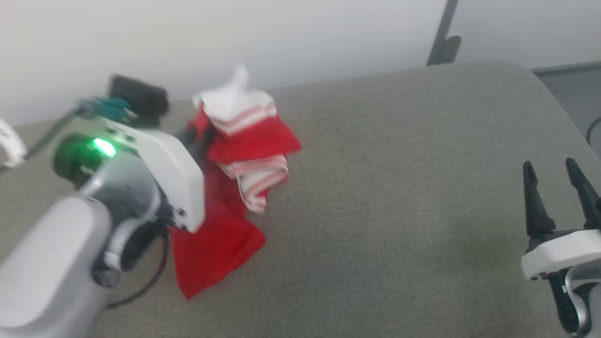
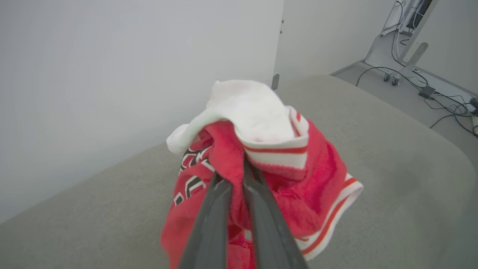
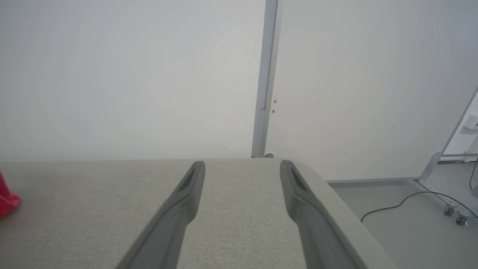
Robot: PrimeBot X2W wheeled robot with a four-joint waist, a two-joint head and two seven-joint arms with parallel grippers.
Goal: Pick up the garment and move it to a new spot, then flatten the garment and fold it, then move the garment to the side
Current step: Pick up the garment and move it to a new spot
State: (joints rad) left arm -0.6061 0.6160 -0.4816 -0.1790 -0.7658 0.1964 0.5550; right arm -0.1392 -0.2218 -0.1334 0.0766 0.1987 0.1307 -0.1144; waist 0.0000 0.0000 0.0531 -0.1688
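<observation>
The left gripper (image 2: 233, 172) is pinching the bunched red shirt (image 2: 313, 179), white striped trim showing; the right gripper (image 3: 242, 164) is gaping wide.

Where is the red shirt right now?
In the head view the red shirt is bunched on the left, pinched by the left gripper over the grey padded surface, far from the open right gripper.
</observation>
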